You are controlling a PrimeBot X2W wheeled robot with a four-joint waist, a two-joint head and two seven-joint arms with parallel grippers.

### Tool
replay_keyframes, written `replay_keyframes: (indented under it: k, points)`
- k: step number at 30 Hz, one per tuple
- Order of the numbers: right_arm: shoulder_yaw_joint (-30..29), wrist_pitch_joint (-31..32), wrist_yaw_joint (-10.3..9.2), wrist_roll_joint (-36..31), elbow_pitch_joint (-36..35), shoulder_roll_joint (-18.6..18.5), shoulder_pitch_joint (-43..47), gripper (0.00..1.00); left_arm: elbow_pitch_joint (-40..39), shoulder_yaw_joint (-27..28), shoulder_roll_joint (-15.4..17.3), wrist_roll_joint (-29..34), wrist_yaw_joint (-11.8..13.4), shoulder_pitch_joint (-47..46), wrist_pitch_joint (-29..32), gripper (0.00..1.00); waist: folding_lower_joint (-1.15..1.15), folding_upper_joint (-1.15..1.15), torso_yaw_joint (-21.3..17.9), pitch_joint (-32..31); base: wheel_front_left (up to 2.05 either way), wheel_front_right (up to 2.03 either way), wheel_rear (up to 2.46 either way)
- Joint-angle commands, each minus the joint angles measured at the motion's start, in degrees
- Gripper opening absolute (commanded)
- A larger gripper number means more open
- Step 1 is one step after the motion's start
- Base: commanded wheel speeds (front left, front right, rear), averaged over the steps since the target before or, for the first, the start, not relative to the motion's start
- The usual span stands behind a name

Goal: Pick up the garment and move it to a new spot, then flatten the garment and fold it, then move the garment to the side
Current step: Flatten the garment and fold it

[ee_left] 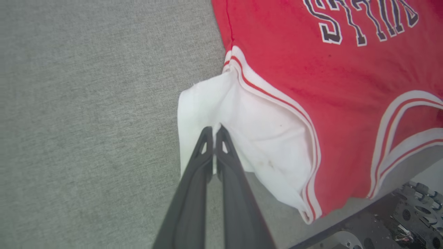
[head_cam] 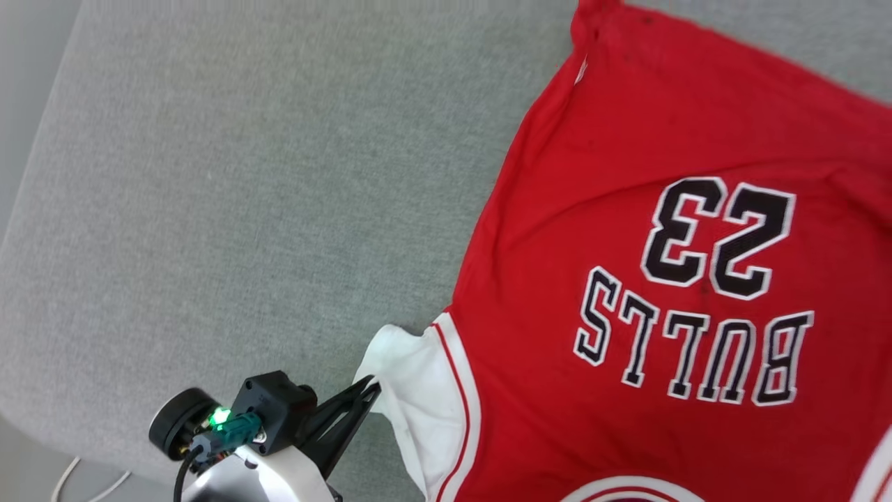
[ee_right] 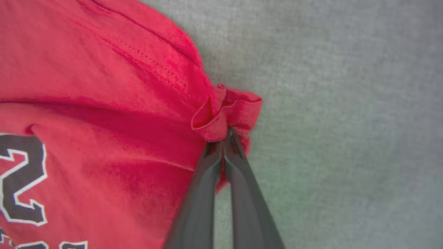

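On the grey cloth surface (head_cam: 209, 174) before you, the garment (head_cam: 627, 174) lies lettered side up and mostly spread. Its number 23 (head_cam: 752, 240) and lettering (head_cam: 686, 355) read upside down to the head camera, so the neck end sits nearest the robot and the hem farthest. It takes up the right part of that view and runs off the frame.

Your left gripper (ee_left: 214, 130) is closed on the edge of the white sleeve (ee_left: 263, 138), its 2 fingers pressed together with cloth pinched at the tips. The sleeve is creased and partly folded on itself, which is likely why the hold is taken there: an outward pull would draw it flat.

Your right gripper (ee_right: 226, 133) is clamped on a bunched red hem corner (ee_right: 225, 110), where the fabric gathers into a small fold above the fingertips. With 1 hold at the sleeve and 1 at the hem, both sit on the garment's outline, which suits stretching the cloth between them.

Judging by the ridges running from the right grip across the red body, the flattening step is in hand and the fold is not yet begun. Keep both pulls low and gentle. A thin pinch like the one on the sleeve could slip.
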Motion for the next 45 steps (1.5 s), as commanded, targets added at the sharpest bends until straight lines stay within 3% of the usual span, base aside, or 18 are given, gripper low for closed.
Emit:
replay_keyframes:
  k: [1,10,20,30,38,39,40,41,45]
  points:
    - [0.4,-0.2,-0.02,1.1,1.1,0.9,5.3,0.00,0.8,-0.1,0.2,-0.6,0.4,1.4,-0.2,0.00,0.00,0.00,-3.9,-5.2,0.00,0.00,0.00]
    - [0.7,-3.7,-0.02,6.5,-0.9,1.4,18.0,0.00,3.3,-0.5,0.6,-2.4,1.6,5.2,-0.2,0.00,0.00,0.00,-8.8,-13.5,0.00,0.00,0.00]
    - [-2.9,-5.9,-0.02,11.7,-8.8,3.2,33.0,0.00,5.1,-0.4,0.3,-3.8,3.0,8.7,-1.6,0.00,0.00,0.00,-13.0,-20.4,0.00,0.00,0.00]
    - [-7.2,-8.3,-0.02,13.1,-14.4,5.6,46.0,0.00,5.4,0.2,-0.2,-4.4,4.2,9.8,-3.2,0.00,0.00,0.00,-14.7,-22.5,0.00,0.00,0.00]
    - [-6.8,-9.8,-0.02,13.3,-14.1,7.2,49.3,0.00,5.6,0.0,-0.6,-4.2,3.9,8.9,-3.7,0.00,0.00,0.00,-15.0,-22.7,0.00,0.00,0.00]
    - [-6.5,-10.3,-0.02,13.4,-14.3,7.0,49.0,0.03,5.6,0.0,-0.6,-4.2,3.9,8.8,-3.7,0.00,0.00,0.00,-15.0,-22.7,0.00,0.00,0.00]
    - [-6.1,-10.9,-0.02,13.4,-14.8,6.5,48.6,0.79,5.6,0.0,-0.6,-4.2,3.9,8.7,-3.7,0.00,0.00,0.00,-15.0,-22.6,0.00,0.00,0.00]
    - [-6.1,-11.5,-0.02,13.3,-14.9,6.1,48.1,1.00,5.6,0.0,-0.6,-4.2,3.9,8.7,-3.7,0.00,0.00,0.00,-15.0,-22.6,0.00,0.00,0.00]
    - [-4.6,-12.7,-0.02,14.2,-16.2,4.3,46.1,1.00,5.5,-0.1,-0.6,-4.0,3.8,8.4,-4.0,0.00,0.00,0.00,-14.6,-22.3,0.00,0.00,0.00]
